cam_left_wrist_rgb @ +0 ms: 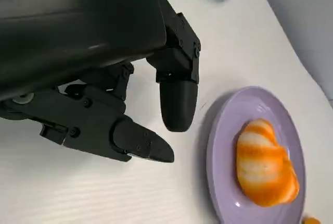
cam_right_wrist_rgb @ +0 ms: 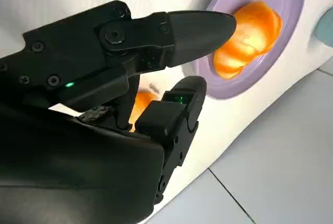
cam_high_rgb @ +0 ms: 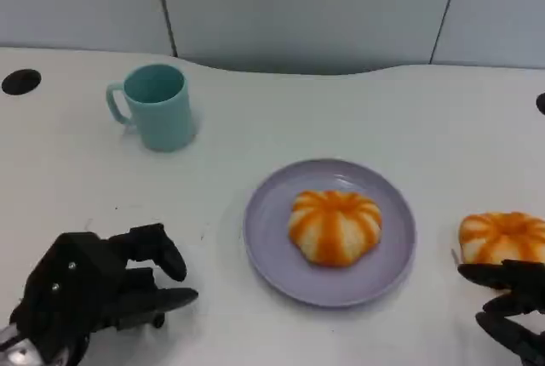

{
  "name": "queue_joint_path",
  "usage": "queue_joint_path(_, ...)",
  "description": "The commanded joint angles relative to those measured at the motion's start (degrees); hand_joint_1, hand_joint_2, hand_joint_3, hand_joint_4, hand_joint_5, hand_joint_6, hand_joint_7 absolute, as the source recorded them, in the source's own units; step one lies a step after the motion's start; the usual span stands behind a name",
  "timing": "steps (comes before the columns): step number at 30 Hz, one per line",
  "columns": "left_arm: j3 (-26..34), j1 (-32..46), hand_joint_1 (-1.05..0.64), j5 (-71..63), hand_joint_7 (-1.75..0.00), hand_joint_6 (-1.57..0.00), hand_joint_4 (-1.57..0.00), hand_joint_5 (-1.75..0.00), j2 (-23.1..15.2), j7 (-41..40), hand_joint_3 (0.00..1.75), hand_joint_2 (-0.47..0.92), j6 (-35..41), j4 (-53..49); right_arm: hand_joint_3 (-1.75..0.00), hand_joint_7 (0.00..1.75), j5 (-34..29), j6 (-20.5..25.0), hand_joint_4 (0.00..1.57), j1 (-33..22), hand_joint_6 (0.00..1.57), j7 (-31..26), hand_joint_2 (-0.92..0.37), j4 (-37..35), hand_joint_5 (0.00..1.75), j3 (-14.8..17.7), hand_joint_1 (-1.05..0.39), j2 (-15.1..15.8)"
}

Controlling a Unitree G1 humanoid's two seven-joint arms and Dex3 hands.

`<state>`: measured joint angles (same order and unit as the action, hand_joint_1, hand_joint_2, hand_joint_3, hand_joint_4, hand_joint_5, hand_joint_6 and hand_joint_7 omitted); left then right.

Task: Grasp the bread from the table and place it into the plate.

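White surface against a pale panelled wall

The surface [cam_high_rgb: 426, 119] is plain white and smooth, its far edge running in a shallow wave rather than a straight line. Behind it stands a light grey-blue wall [cam_high_rgb: 306, 8] split by thin dark vertical seams. A round black hole, perhaps a cable port [cam_high_rgb: 21, 82], sits near the far left edge, and part of another dark spot shows at the right edge. Light is soft and even, with faint shadows.

Plate [cam_high_rgb: 387, 268] centre taken (bread [cam_high_rgb: 334, 225]); cup [cam_high_rgb: 156, 106] well apart.
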<state>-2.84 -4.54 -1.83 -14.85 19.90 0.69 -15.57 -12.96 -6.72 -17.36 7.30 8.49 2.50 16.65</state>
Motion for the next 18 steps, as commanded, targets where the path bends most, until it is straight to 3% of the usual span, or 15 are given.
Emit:
queue_joint_path(1,-0.39,-0.76,-0.29,-0.90,-1.75,-0.60,-0.82,-1.75,-0.55,-0.56,0.02,0.90,-0.23,-0.84,-0.31,0.00,1.01,-0.86,0.64,1.00,0.83,0.89,-0.92,-1.83,0.75,1.32,-0.23,1.75)
queue_joint_path(18,-0.88,-2.35,-0.29,-1.58,-1.75,-0.63,-0.84,-1.75,0.07,-0.94,0.01,0.88,-3.29,-4.62,-0.28,0.02,1.79,-5.92,0.67,1.88,0.86,0.86,-0.92,-6.49,0.75,1.84,-0.23,2.63)
